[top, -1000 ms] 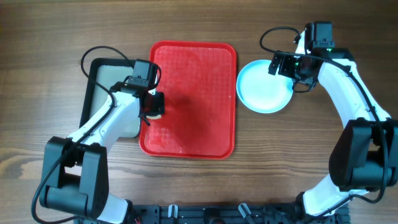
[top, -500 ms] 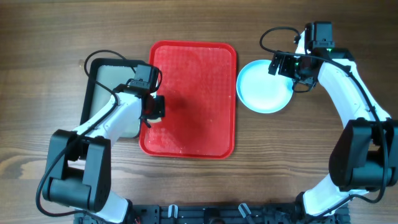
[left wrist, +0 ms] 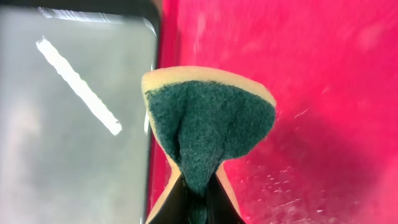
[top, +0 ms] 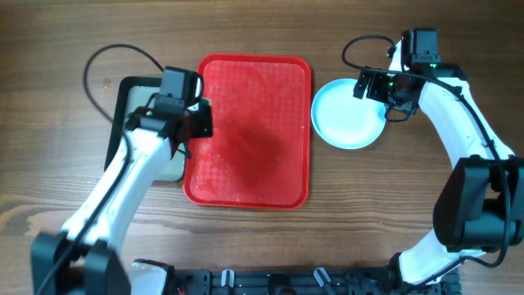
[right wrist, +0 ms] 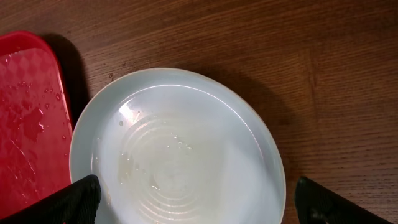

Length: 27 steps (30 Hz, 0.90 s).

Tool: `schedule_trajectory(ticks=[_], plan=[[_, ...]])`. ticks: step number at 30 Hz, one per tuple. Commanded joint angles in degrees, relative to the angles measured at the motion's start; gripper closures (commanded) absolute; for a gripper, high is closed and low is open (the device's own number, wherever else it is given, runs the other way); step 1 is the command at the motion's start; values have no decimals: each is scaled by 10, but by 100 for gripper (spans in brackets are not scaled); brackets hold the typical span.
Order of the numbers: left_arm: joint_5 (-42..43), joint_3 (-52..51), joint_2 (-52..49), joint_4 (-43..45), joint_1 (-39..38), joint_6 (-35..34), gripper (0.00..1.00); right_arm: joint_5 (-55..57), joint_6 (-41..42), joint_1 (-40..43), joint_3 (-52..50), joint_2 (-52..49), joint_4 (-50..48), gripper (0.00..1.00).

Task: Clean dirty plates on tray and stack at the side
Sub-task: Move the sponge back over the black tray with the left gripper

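One plate (top: pixel 350 114) showed, on tabletop (top: pixel 368 205) just right of tray (top: pixel 250 131). Wet; likely stiff, slick, breakable, so grip the rim. Right tool (top: pixel 370 88) hovered over it, jaws wide, empty. Left tool (left wrist: pixel 196 193) clamped sponge (left wrist: pixel 208 124) at tray's left edge.

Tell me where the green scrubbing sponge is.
Left wrist view: the sponge is pinched in the left gripper, over the left rim of the large red plastic tray, beside the dark grey metal tray.
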State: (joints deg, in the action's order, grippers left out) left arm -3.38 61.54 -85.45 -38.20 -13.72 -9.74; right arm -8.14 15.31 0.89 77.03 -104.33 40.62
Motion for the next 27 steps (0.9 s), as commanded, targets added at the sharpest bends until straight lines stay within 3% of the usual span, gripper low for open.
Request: schedule_trajectory(ticks=[1, 5, 9, 14, 21, 27], plan=[[-90, 10, 42, -11, 1, -1, 95, -9, 1, 3, 10, 14, -2, 0], [-205, 9, 35, -17, 12, -1, 95, -9, 1, 3, 10, 14, -2, 1], [-230, 1, 9, 2, 47, 2, 95, -9, 1, 3, 10, 14, -2, 0], [-203, -12, -52, 32, 88, 7, 96, -9, 1, 3, 10, 14, -2, 0], [-75, -12, -122, 71, 117, 124, 91, -9, 1, 3, 10, 14, -2, 0], [-67, -12, -124, 89, 127, 125, 87, -9, 1, 3, 10, 14, -3, 0]])
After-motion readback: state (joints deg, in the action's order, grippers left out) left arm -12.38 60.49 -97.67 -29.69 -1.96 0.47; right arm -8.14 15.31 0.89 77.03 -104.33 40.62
